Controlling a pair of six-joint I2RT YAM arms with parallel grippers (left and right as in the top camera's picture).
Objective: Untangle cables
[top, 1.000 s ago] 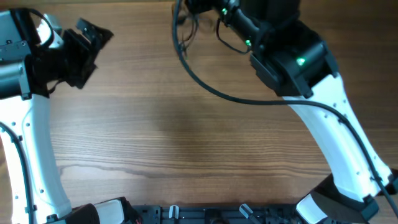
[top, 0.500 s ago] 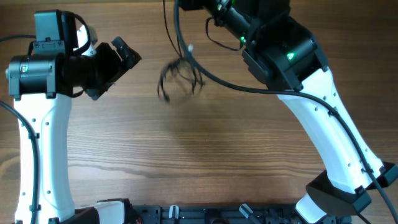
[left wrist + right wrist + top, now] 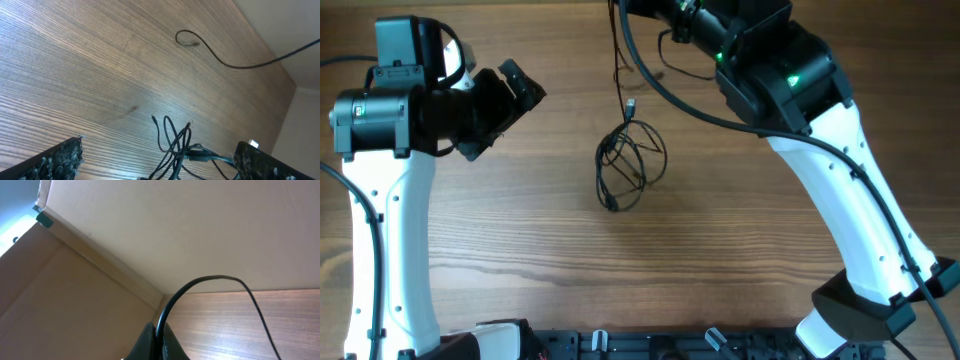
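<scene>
The cables hang as a small tangled bundle of thin black wires over the wooden table, just above centre. One thin strand runs from the bundle up to the top edge. My right gripper is shut on a black cable that arcs up and to the right in the right wrist view; in the overhead view its tip is at the top edge, mostly out of view. My left gripper is open and empty, left of the bundle. In the left wrist view the bundle sits between the open fingers.
The right arm reaches across the upper right, with a thicker black arm cable looping off it. A long black strand with a small loop lies farther off in the left wrist view. A black rail runs along the front edge.
The bundle has swung from the top edge toward the centre. The left arm swung right one second ago and has held still since.
</scene>
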